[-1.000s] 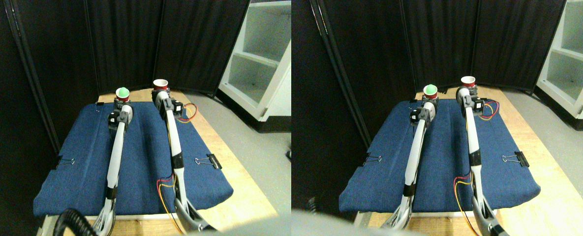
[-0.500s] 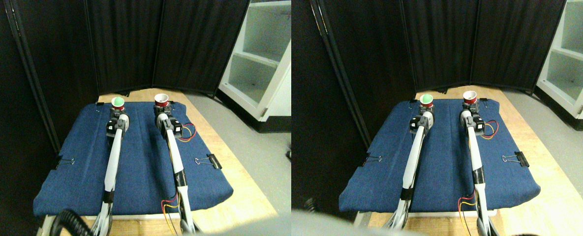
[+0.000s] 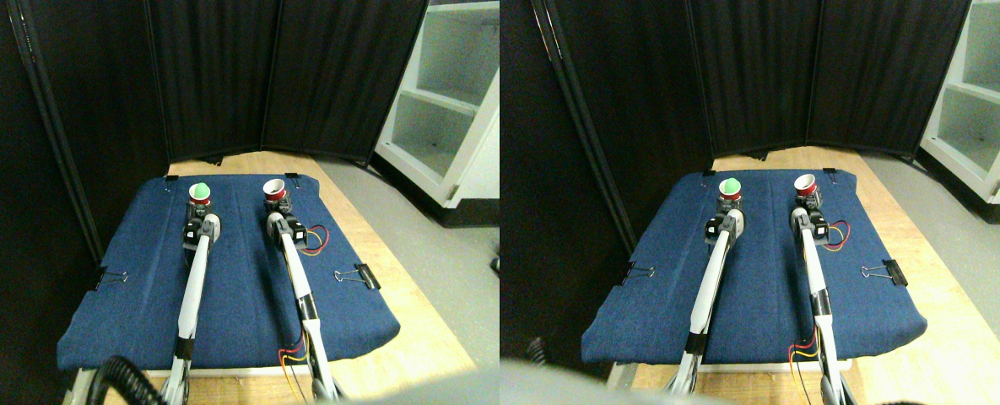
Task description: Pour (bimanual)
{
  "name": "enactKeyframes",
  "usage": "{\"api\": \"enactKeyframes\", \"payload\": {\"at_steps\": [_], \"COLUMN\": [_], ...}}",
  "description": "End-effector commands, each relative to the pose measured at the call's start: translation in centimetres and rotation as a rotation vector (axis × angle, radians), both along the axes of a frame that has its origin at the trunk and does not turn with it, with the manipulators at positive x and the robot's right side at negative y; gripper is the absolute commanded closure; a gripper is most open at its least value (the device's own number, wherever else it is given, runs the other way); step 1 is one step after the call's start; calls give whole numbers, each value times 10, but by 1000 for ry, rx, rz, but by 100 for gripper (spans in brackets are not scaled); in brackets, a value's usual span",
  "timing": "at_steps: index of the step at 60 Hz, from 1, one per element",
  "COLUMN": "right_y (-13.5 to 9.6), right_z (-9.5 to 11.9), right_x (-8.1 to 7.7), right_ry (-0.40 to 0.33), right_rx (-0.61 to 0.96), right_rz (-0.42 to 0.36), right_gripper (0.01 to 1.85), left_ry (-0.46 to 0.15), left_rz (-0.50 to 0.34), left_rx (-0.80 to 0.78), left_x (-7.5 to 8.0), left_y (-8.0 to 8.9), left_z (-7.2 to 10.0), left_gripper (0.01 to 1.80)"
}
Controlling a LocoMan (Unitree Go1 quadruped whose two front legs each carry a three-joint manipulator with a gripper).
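Two small red paper cups standing upright toward the far end of the blue cloth [image 3: 238, 278], side by side and apart. Left cup [image 3: 200, 193] filled with something green that domes just above the rim; right cup [image 3: 274, 191] showing a pale, apparently empty interior. Left gripper [image 3: 199, 213] placed directly at the base of the left cup, right gripper [image 3: 278, 209] directly at the base of the right cup; too small to tell whether either pair of jaws is spread, closed or clamped on a cup wall. Pale limbs running up from the bottom edge across the cloth, coloured wires [image 3: 314, 239] looping beside the right one. Binder clips [image 3: 356, 275] pinning the cloth to the wooden board [image 3: 398, 287].

Handling, as a judgement: thin-walled, very light, easily crushed or tipped, the waxed wall likely somewhat slippery. Best held low to mid-wall, below the rim, with gentle squeeze only. Filled cup top-heavy and full to the brim, hence prone to spill on any early tilt. Empty cup liable to slide or topple unless steadied.
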State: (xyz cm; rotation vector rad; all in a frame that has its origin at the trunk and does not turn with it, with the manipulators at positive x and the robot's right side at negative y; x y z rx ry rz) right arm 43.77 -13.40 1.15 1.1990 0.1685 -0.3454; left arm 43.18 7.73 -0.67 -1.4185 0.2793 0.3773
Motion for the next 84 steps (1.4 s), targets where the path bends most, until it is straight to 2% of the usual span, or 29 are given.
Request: {"api": "enactKeyframes", "payload": {"at_steps": [1, 19, 40, 45, 57, 63, 72, 84], "right_y": [1, 8, 4, 3, -2, -4, -4, -4], "right_z": [1, -7, -15, -17, -23, -25, -26, -27], "right_x": [8, 13, 17, 15, 15, 15, 14, 8], "right_ry": [-36, -31, -30, -7, -1, -15, -4, -26], "right_rx": [23, 82, 126, 73, 84, 94, 142, 131], "right_rz": [7, -29, -61, -76, -86, -66, -99, -95], "right_gripper": [153, 153, 153, 153, 153, 153, 153, 153], "left_ry": [-38, -23, -7, -7, 7, 16, 20, 22], "left_rz": [16, 32, 47, 58, 75, 85, 102, 104], "left_rx": [-6, -6, -2, 16, 7, 7, 14, 9], "left_x": [3, 9, 14, 15, 16, 17, 18, 17], "left_y": [2, 2, -2, -3, -3, -2, -2, -3], "left_z": [1, -5, -13, -15, -20, -24, -30, -29], "left_gripper": [148, 148, 148, 148, 148, 148, 148, 148]}}
